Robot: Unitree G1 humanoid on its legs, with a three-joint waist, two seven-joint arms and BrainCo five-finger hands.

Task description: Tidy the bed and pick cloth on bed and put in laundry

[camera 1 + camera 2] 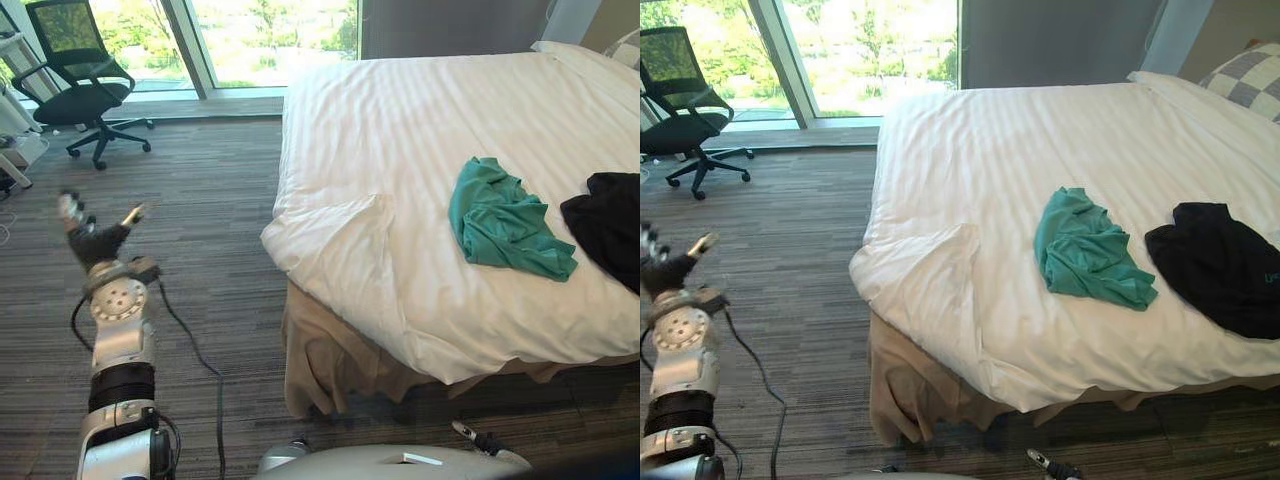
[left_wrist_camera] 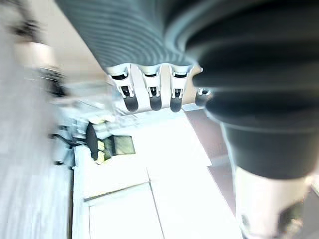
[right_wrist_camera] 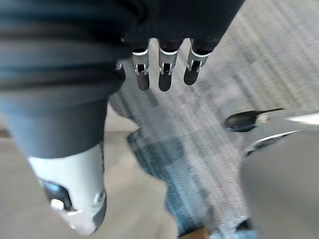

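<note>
Bare carpet floor [image 1: 210,230] spreads between the left hand [image 1: 95,235] and the bed [image 1: 400,130] to its right. An office chair [image 1: 70,100] stands beyond the hand (well apart). Past the bed's near edge, white sheet reaches a teal cloth [image 1: 505,220].

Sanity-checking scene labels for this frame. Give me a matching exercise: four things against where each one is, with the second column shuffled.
Things:
1. teal cloth
2. black cloth
3. office chair
4. left hand

Places:
A. by the window
B. raised over the carpet, apart from the bed
C. on the bed, towards the robot's right
D. on the bed, left of the other cloth

Pairs: 1-D, 2-C, 3-A, 4-B
</note>
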